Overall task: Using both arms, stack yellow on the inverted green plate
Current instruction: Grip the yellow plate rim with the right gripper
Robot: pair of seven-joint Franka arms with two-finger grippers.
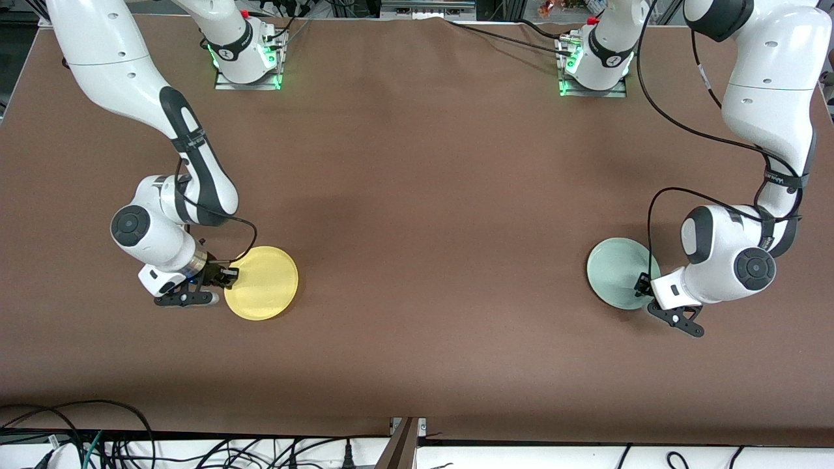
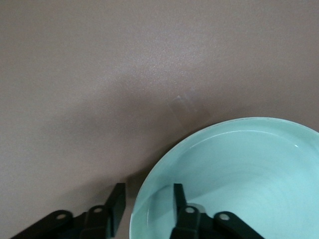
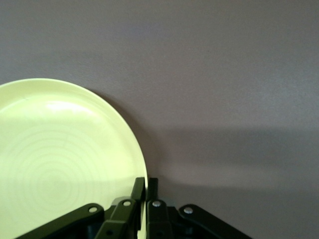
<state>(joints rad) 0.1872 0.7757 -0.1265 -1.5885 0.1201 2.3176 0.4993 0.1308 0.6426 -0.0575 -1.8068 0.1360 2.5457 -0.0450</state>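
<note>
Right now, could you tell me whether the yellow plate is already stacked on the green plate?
No, the yellow plate lies at the right arm's end of the table, and the green plate lies apart at the left arm's end.

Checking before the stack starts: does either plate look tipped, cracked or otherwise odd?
Nothing stands out. The yellow plate and green plate look whole; right gripper pinches the yellow rim, left gripper straddles the green rim, fingers apart.
</note>
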